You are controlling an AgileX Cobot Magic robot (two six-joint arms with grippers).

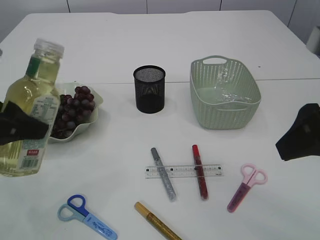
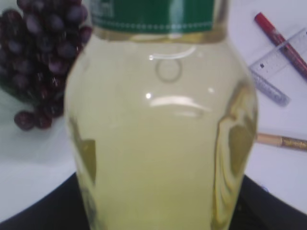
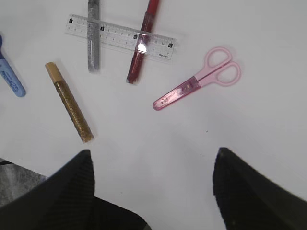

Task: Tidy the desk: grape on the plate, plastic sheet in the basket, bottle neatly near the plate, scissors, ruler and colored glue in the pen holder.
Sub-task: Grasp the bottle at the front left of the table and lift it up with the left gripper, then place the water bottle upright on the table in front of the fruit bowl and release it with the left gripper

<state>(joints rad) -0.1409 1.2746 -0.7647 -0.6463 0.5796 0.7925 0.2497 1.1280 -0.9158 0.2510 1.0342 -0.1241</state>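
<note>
The left hand (image 1: 20, 127) is clamped around a bottle (image 1: 31, 107) of pale yellow liquid, held tilted above the surface (image 1: 120, 135). The bottle carries a green neck band and a white label with a red patch; its print is too small to read. Just right of that hand, one bunch of dark grapes (image 1: 75, 110) lies on a white wavy plate (image 1: 80, 131).

The right hand (image 3: 153, 191) hangs released, fingers wide apart, holding nothing. Ahead of it in its wrist view lie one pink pair of scissors (image 3: 199, 84) with unreadable lettering on the blade cover, one clear ruler (image 3: 120, 36) with printed graduations, and three glue pens: silver (image 3: 93, 40) and red (image 3: 141, 45) crossing over the ruler, gold (image 3: 72, 103) apart to the left. A second pair of scissors, blue (image 1: 87, 217), lies farther left.

Beyond the right hand stand one black mesh pen holder (image 1: 149, 89) and one green basket (image 1: 225, 95) with a clear plastic sheet (image 1: 225, 90) inside.
</note>
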